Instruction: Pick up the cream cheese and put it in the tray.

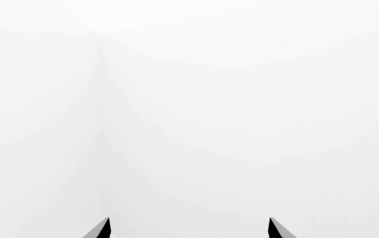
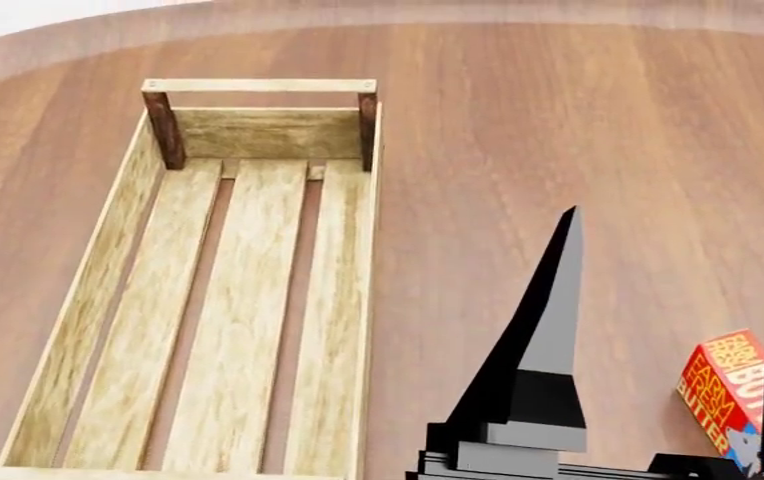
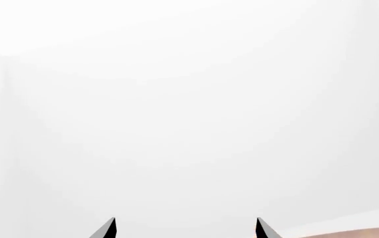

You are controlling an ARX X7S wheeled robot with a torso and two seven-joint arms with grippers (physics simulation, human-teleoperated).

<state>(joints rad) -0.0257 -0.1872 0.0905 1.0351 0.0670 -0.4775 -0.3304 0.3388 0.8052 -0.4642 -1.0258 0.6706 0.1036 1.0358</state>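
We see the tray (image 2: 242,300) lying lengthwise on the wooden bench (image 2: 556,120), toward the left of the head view. Its slatted floor is bare, and one end rail with its two dark corner posts stands at the far end. The cream cheese does not show in any of our three views, so we cannot tell where it lies.

Our right hand (image 2: 682,320) rises at the lower right of the head view, its two dark pointed fingers (image 2: 542,330) held wide apart with nothing between them. Just behind it, between the two fingers and partly hidden by the one at the right edge, lies a red-orange butter box (image 2: 725,385), tilted on the bench.

In the right wrist view the right hand (image 3: 185,229) shows only two separated fingertips against plain white, with a sliver of bench at one corner. The left wrist view shows the left hand (image 1: 189,229) the same way: two fingertips spread apart, nothing held, facing blank white.
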